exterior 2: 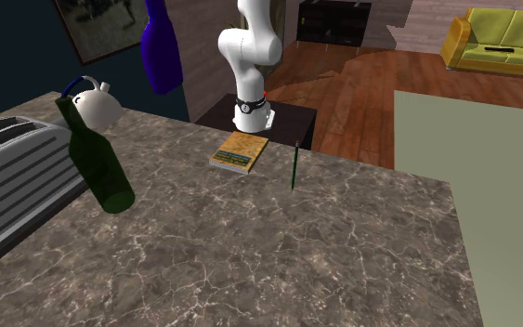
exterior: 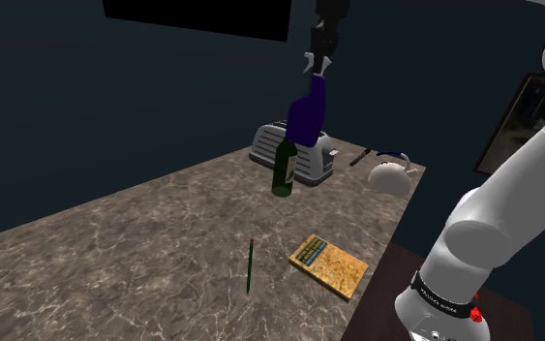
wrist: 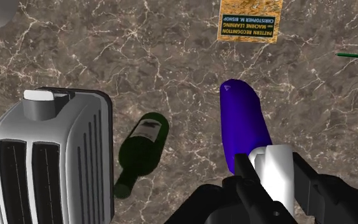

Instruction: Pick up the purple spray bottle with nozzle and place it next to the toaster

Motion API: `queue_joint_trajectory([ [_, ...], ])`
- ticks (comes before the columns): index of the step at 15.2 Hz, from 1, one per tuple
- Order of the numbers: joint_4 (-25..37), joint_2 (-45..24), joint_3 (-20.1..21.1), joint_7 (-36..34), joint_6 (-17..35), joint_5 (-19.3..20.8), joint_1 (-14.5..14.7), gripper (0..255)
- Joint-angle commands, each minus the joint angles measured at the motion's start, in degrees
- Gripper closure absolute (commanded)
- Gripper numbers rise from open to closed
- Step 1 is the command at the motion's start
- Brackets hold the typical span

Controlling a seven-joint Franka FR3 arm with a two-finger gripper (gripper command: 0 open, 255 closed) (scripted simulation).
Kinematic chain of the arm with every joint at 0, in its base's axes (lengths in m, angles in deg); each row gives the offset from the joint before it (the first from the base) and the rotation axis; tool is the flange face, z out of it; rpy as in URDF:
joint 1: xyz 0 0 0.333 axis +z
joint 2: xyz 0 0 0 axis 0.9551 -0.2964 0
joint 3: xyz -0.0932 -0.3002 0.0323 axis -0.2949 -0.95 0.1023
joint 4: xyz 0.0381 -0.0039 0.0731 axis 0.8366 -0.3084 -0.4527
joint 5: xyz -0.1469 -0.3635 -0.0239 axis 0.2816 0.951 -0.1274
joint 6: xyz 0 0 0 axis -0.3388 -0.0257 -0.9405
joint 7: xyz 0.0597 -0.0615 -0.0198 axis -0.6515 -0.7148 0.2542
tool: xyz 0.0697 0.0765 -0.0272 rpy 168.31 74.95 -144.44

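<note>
Brown marbled countertop [exterior: 144, 232] runs under dark walls; the second exterior view shows a wood floor and a yellow sofa [exterior 2: 505, 42] beyond it. The black gripper [wrist: 274, 173] is clamped on the white nozzle end of the purple spray bottle [wrist: 244, 124]. The bottle hangs body-down in the air, clear of the surface, up over the area by the silver toaster [exterior: 294, 155]. A dark green glass bottle [exterior: 283, 167] stands upright just beside the toaster. A white kettle [exterior: 389, 174] sits near the counter's edge. A yellow book [exterior: 329, 265] lies flat nearer the stand, with a thin green stick [exterior: 250, 263] close by (lying or standing, I cannot tell).
</note>
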State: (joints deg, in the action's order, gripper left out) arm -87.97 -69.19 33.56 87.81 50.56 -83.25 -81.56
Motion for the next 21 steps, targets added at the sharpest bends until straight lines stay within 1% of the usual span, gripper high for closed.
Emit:
queue_joint_trajectory([
  [1, -0.8, 0.5, -1.9, 3.0, 0.2, 0.3, -1.0, 255],
  [6, -0.7, 0.3, -6.8, 10.5, 0.2, 1.4, -3.4, 255],
  [11, 1.3, -1.5, -11.6, 17.9, 0.0, 2.3, -6.0, 255],
  [16, 5.1, -5.0, -16.4, 25.4, -0.4, 2.5, -8.6, 255],
  [21, 11.2, -10.3, -21.1, 33.1, -1.3, 1.7, -11.7, 255],
])
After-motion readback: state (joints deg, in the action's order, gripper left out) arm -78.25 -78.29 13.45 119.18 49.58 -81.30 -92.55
